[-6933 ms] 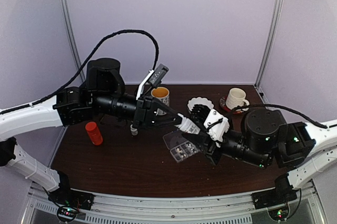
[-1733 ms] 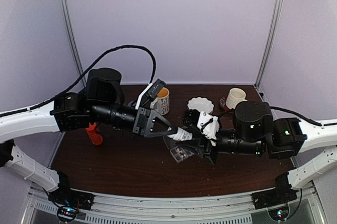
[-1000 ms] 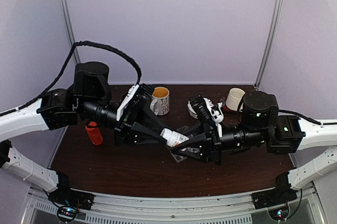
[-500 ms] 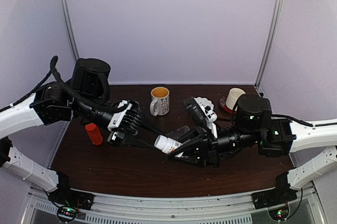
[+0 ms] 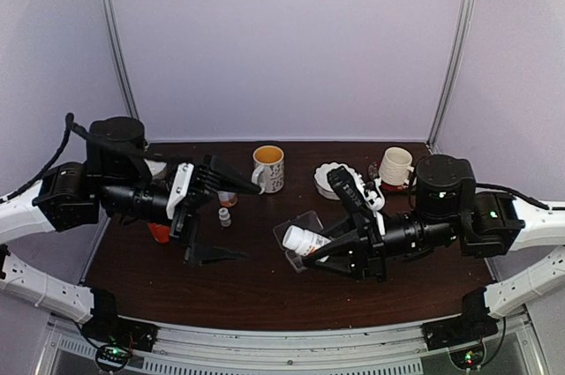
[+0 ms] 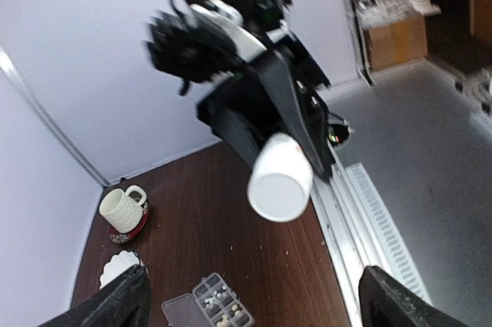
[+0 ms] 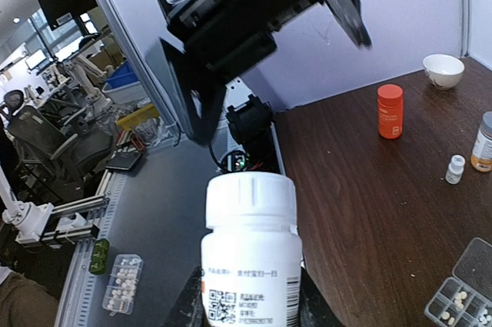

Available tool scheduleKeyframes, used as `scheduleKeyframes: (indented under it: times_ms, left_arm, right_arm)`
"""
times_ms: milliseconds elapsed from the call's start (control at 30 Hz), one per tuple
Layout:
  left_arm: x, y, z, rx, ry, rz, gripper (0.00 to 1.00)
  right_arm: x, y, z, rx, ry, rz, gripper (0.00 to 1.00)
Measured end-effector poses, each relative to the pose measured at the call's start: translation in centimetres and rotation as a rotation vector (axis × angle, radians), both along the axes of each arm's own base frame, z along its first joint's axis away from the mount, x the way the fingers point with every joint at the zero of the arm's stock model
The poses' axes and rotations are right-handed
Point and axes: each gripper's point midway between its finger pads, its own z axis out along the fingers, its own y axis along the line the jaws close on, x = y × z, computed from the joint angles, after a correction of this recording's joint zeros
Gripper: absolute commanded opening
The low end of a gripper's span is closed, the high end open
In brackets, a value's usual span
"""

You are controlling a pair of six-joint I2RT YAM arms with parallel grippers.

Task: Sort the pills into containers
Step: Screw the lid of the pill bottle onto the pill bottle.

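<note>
1. The flat clear plastic pill box [image 5: 294, 232] lies lid-open near the middle of the dark brown desk [image 5: 265, 296], with tiny pale pills [image 6: 221, 305] in some compartments.
2. Over it the right tool [image 5: 320, 250] clenches a capped white plastic bottle [image 5: 303, 240], tipped sideways. A slip would drop it onto the box and scatter pills.
3. The left tool [image 5: 253, 223] gapes empty, well apart toward the left edge. A crooked reach for the cap could knock the bottle.
4. The left arm [image 5: 53, 203] and right arm [image 5: 459, 216] both stretch inward, high over the desk.

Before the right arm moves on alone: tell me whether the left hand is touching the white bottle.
Apart. The top view shows table surface between the open left hand and the white bottle, which the right hand grips.
</note>
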Motion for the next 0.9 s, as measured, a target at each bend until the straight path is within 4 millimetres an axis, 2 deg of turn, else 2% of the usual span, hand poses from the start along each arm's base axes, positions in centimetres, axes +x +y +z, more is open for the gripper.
scheduleKeyframes:
  times_ms: [167,267,433,533,600,633,733,900]
  left_arm:
    - [0.8,1.0,3.7,-0.133,0.253,0.137,0.97]
    - [1.3,0.3,4.1,-0.138,0.443,0.188,0.98]
    - [2.9,-1.7,1.7,-0.072,0.725,0.295,0.95]
    - [3.5,-1.9,0.7,-0.065,0.883,0.341,0.84]
    - [3.4,-1.9,0.7,-0.069,0.977,0.345,0.72]
    - [3.3,-2.1,0.8,-0.071,1.025,0.336,0.69]
    - [2.7,-2.8,0.8,-0.061,1.146,0.299,0.68]
    - [1.9,-4.0,-0.5,-0.001,1.278,0.255,0.69]
  right_arm:
    - [1.5,-0.7,-2.0,-0.103,-0.124,-0.106,0.0]
    - [1.7,-1.0,-2.7,-0.151,-0.227,-0.165,0.0]
    - [2.3,-1.1,-3.4,-0.217,-0.412,-0.249,0.0]
    - [2.8,-1.1,-3.6,-0.255,-0.514,-0.294,0.0]
    - [3.2,-1.2,-3.5,-0.271,-0.562,-0.32,0.0]
    - [3.4,-1.2,-3.4,-0.277,-0.584,-0.33,0.0]
    - [3.8,-1.3,-3.2,-0.289,-0.638,-0.358,0.0]
    - [4.2,-1.1,-2.5,-0.299,-0.698,-0.386,0.0]
